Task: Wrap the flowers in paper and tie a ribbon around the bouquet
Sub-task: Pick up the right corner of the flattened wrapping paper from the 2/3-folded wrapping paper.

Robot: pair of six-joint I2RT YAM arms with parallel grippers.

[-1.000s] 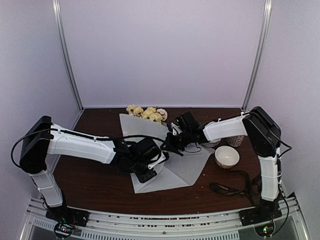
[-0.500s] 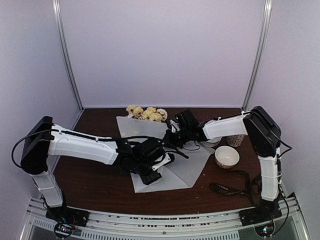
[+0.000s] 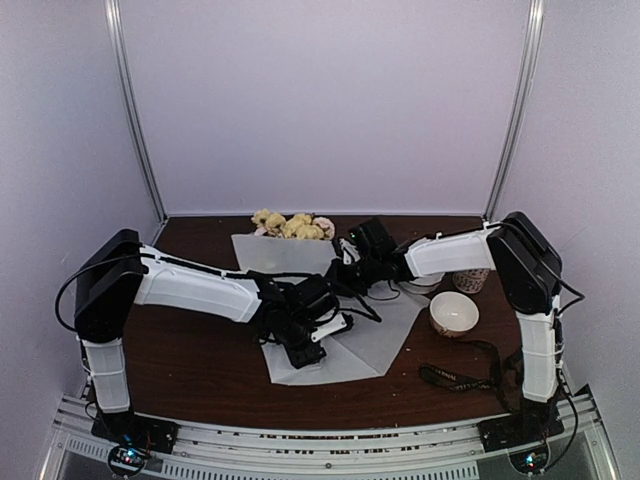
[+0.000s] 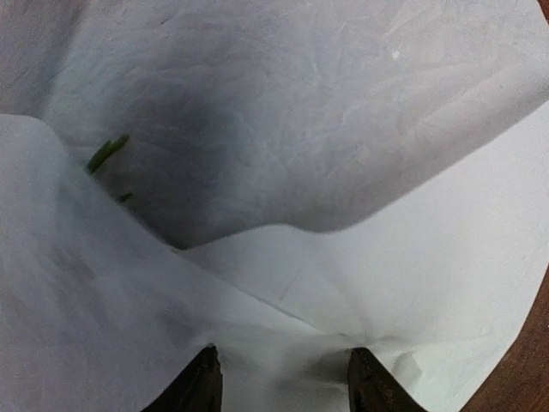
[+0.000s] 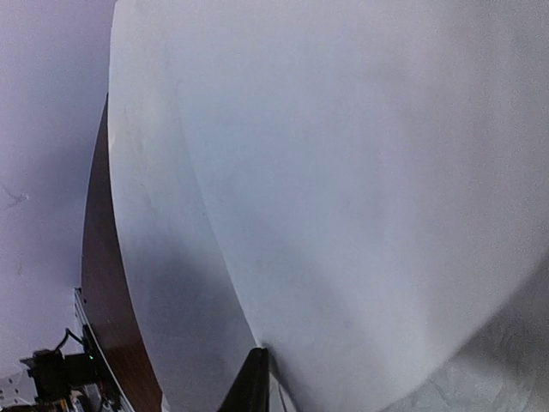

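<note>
The paper (image 3: 375,330) is spread across the middle of the table (image 3: 190,360), with one flap lifted and curled over so that a hollow is formed beneath it. The flowers (image 3: 290,226) are laid at the far edge of the sheet, blooms towards the back wall. In the left wrist view, a few green stems (image 4: 106,154) are glimpsed inside the fold. The left gripper (image 4: 283,384) is set low on the near part of the sheet. Its jaws are held moderately apart, with creased paper lying between and under them rather than being pinched. The right gripper (image 3: 345,275) is placed at the raised flap. Only one fingertip is shown in its own view, right at the paper's edge, so whether it is parted or closed cannot be told. The ribbon (image 3: 455,378) is left lying near the right arm's base, well apart from the sheet, on the near side of a white bowl (image 3: 453,313). The sheet is judged to be very light, thin and limp. It is likely to be creased, dragged or torn if pulled hard, and a fold is expected to spring back unless it is pinned. A hold is best taken at an edge or corner. The stems are judged to be slender and easily bent, so they are best gathered through the paper low down, with the soft blooms left untouched.
</note>
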